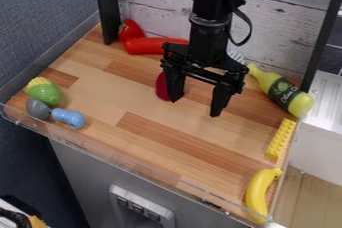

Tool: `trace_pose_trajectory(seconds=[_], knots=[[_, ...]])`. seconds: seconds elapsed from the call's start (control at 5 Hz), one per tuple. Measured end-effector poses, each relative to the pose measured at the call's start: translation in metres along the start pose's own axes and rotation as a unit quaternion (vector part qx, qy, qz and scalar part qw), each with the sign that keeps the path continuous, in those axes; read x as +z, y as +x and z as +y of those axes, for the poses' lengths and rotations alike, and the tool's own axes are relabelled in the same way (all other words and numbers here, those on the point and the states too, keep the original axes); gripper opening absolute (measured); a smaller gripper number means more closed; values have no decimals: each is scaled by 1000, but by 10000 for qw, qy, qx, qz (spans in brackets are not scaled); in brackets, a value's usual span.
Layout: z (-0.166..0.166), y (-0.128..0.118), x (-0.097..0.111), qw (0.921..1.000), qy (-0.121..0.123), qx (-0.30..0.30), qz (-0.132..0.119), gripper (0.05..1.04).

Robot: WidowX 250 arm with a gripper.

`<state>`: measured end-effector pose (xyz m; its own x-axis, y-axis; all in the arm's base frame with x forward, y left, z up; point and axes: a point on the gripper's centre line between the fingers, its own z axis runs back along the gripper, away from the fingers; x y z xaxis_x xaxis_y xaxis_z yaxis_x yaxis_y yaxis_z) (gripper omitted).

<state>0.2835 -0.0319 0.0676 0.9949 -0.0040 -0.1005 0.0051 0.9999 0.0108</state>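
- Pincer [194,107]: released, its fingers parted low over the bench [100,94], nothing between them.
- Dark red thing [161,87]: just beside the pincer, partly behind the finger nearer the green-and-yellow toy [44,93]; contact unclear.
- Step, as I judge it: positioning, no grasp made.
- Gripping the red thing would call for shifting the open pincer sideways around it.

Behind your wooden counter [93,92], you see a whitewashed plank wall [287,27] framed by black posts [107,12]. A blue-grey wall [47,17] rises at the left; a pale wooden floor [310,197] shows at lower right. A clear lip [117,158] edges your counter's front.
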Motion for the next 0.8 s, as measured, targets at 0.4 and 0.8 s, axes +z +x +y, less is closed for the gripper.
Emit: trace_pose_trajectory(seconds=[0.4,0.8], knots=[[58,-2,-4,9876,48,-1571,20,997],[132,8,-8,9279,137,-3726,-8,999]])
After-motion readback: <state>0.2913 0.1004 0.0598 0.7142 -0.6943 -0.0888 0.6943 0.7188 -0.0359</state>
